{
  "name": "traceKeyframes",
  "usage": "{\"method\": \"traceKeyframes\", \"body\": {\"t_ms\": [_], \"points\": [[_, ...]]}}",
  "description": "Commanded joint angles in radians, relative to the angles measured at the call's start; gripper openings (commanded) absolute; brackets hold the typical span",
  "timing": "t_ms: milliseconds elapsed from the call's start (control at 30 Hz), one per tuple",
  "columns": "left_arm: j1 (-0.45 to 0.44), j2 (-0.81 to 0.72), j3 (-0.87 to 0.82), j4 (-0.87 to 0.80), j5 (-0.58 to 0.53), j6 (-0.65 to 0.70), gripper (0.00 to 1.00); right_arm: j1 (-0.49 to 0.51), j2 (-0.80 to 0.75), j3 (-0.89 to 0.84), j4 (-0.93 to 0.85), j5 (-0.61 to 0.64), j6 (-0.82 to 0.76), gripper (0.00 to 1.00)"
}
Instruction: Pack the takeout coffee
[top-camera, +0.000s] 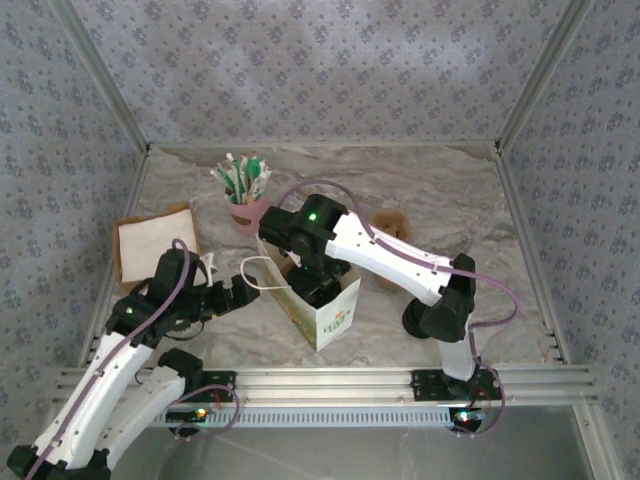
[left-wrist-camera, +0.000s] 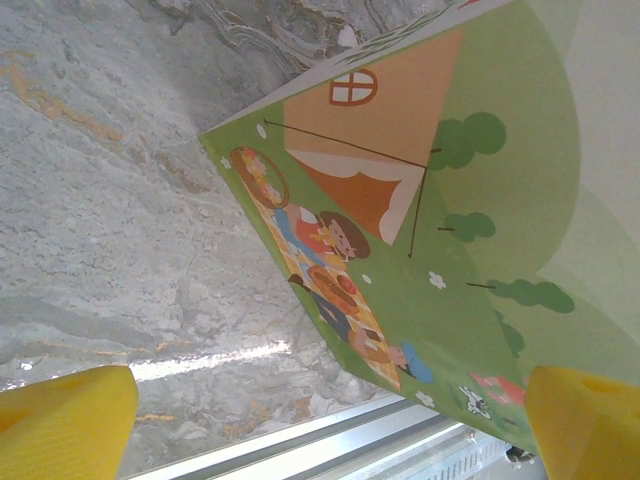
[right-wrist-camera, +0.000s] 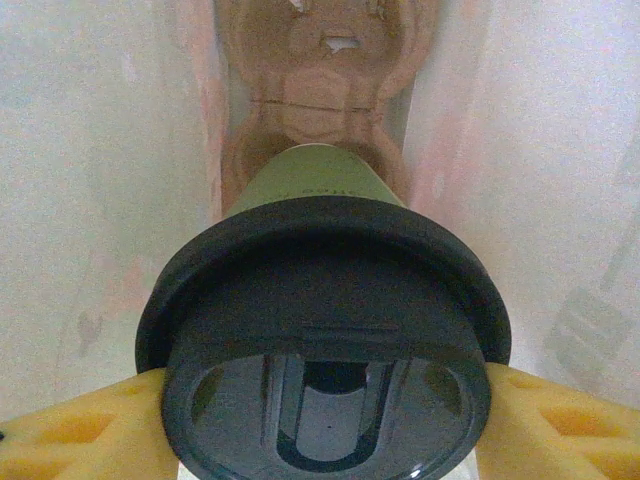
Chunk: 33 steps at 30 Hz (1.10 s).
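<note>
The takeout coffee is a small cup with an olive-looking body and a round black lid. My right gripper is shut on it, with a yellow pad on each side of the lid. The cup hangs inside the white paper bag, whose pale walls rise on both sides of it. From above, my right gripper reaches down into the bag's mouth. My left gripper is open beside the bag's left side, near the handle. The left gripper faces the bag's printed green picnic picture.
A pink holder of sticks and sachets stands behind the bag. A white stack on a brown tray lies at the left. A brown cup carrier sits at the back right. The aluminium rail runs along the near edge.
</note>
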Motion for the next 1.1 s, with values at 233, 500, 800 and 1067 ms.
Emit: {"method": "traceKeyframes", "body": {"t_ms": [233,500,800,1067], "points": [[-0.008,-0.009,-0.006,0.021,-0.011,-0.011,0.98,0.003,0.004,-0.004,-0.187,-0.009,-0.007,0.69],[-0.008,-0.013,-0.006,0.017,-0.015,-0.012,0.97,0.001,0.004,-0.01,-0.185,-0.011,-0.006,0.69],[-0.008,-0.016,0.0,0.012,-0.02,-0.01,0.97,-0.002,0.004,-0.04,-0.162,-0.023,-0.011,0.69],[-0.008,-0.021,0.0,0.008,-0.023,-0.009,0.98,-0.012,0.006,-0.069,-0.136,-0.033,-0.017,0.69]]}}
